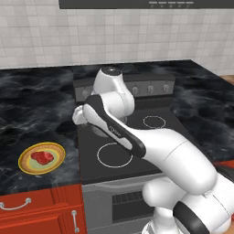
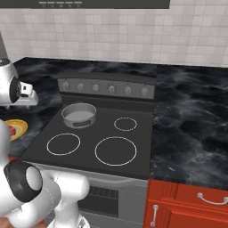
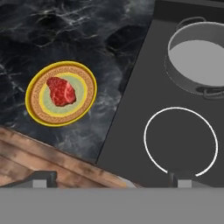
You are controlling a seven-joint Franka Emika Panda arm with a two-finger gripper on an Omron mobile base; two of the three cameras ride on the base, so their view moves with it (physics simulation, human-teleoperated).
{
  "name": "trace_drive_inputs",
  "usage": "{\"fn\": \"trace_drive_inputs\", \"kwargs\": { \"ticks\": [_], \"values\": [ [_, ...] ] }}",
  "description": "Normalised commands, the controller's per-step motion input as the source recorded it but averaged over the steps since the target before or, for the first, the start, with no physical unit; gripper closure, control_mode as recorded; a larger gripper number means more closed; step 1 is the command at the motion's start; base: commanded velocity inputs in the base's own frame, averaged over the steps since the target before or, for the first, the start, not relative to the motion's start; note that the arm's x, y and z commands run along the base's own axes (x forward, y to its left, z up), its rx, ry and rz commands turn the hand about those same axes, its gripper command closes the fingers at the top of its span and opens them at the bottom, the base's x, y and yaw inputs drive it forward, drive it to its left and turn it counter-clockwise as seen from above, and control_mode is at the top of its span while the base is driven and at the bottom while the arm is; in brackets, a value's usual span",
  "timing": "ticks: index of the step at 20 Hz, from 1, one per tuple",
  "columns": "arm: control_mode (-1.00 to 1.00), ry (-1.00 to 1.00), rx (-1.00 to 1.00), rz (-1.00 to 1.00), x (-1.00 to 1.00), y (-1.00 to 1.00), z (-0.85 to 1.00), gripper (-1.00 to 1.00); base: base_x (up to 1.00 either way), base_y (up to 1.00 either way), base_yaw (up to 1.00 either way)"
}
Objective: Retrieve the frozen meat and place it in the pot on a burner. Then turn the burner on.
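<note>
One lumpy red meat [image 3: 61, 91] (round plate [image 3: 87, 74])

base views flank cooktop [image 1: 137, 146] from the front; hand view looks straight down, sharing pot [image 3: 199, 61].

Black marbled counter [image 1: 32, 105] runs either side of my stove, red cabinet fronts below it. On the left stretch sits a yellow-rimmed plate [image 3: 61, 93], the frozen meat [image 3: 61, 91] lying on its middle. Black glass cooktop [image 2: 89, 147] is set between the counter sections. The pot [image 2: 79, 115] stands on its back-left zone, pale inside showing. Three white-ringed zones lie bare: front-left [image 2: 63, 144], large front-right [image 2: 116, 150], small back-right [image 2: 125, 124]. Plate and pot well apart.
</note>
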Motion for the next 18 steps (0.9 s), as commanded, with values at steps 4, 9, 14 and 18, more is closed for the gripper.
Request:
{"fn": "trace_drive_inputs", "kwargs": {
  "ticks": [4,9,14,18],
  "values": [
    [-1.0,0.0,0.0,0.0,0.0,0.48,0.0,-1.0,0.0,0.0,0.0],
    [-1.0,0.0,-0.02,0.01,0.0,0.36,-0.05,-1.0,0.0,0.0,0.0],
    [-1.0,0.0,-0.07,0.0,0.04,0.58,-0.1,-1.0,0.0,0.0,0.0],
    [-1.0,0.0,-0.08,0.0,0.03,0.55,-0.07,-1.0,0.0,0.0,0.0]
  ]
}}
